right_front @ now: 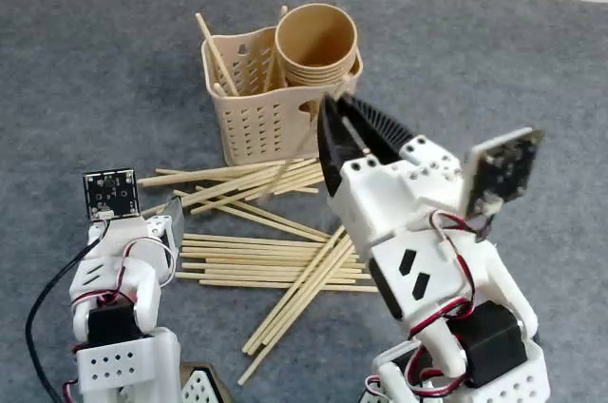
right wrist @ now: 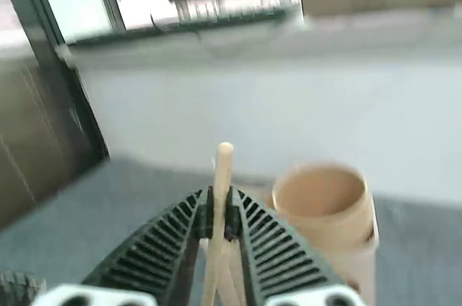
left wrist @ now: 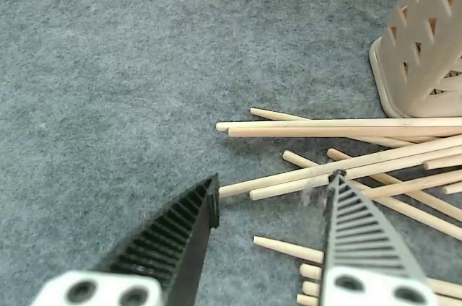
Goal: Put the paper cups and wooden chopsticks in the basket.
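Note:
A beige slotted basket stands at the back of the grey mat, holding stacked paper cups and a few wooden chopsticks. Several more chopsticks lie scattered in front of it. My right gripper is raised beside the basket, shut on a single chopstick that stands up between its fingers, with the cups just behind. My left gripper hangs open low over the ends of the loose chopsticks, with nothing held; the basket is close beyond.
The grey mat is open to the left of the basket and at the far right. The right arm's white body rises over the right part of the chopstick pile.

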